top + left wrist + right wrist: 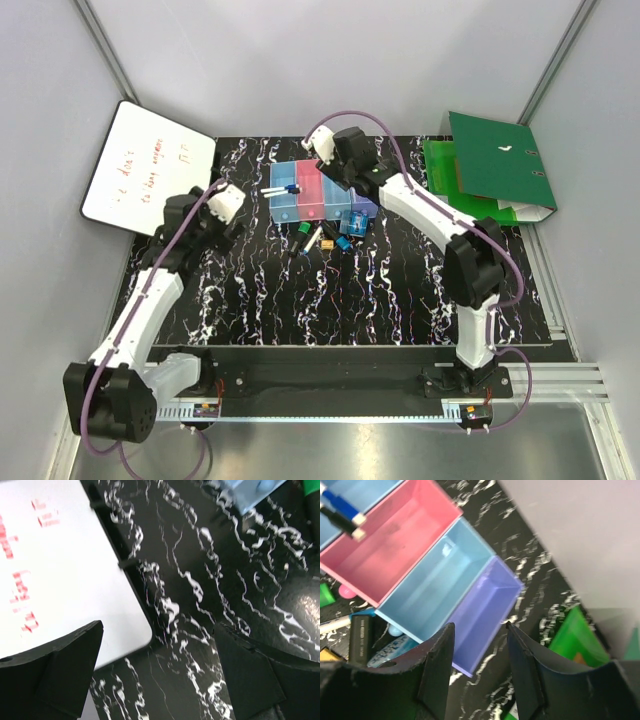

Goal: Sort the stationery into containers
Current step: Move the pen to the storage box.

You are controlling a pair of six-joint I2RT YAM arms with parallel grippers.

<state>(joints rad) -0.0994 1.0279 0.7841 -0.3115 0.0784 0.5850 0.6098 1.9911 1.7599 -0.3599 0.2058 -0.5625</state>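
The containers [312, 196] stand as a joined row at the mat's back middle: light blue, pink [395, 540], blue [435, 585] and purple [487, 607]. A white marker with a blue cap [272, 190] lies across the light blue bin, seen also in the right wrist view [340, 509]. Loose stationery lies in front of the row: a green/black marker [299, 238], a white marker [313, 240] and small blue and yellow pieces [345, 238]. My right gripper [480, 627] hovers over the blue bin's far end, open with nothing between its fingers. To the left of the row, my left gripper [157, 630] hangs open over bare mat.
A whiteboard [148, 170] with red writing leans at the back left, its corner under my left gripper [55, 570]. A green binder [495, 165] lies at the back right. The black marbled mat [330, 300] spreads in front of the loose items.
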